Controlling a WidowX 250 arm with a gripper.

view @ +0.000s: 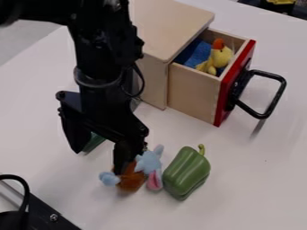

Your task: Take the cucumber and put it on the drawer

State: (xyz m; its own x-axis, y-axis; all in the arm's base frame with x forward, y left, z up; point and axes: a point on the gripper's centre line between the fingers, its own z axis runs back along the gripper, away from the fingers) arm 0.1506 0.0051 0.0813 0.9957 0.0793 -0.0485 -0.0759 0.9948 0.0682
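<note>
Can see a short, dark green, smooth-looking stretch of cucumber [94, 142], with the rest hidden behind the black gripper [101, 162]. Lies on the white table [240, 179], near the blue-and-brown plush toy [132, 177] and well apart from the open drawer [195, 92]. Hangs low there with jaws spread apart.

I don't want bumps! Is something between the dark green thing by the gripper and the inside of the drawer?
Yes, the drawer's side wall. The dark green thing probably needs lifting over it. The gripper hides part of the way, so I can't tell there.
</note>
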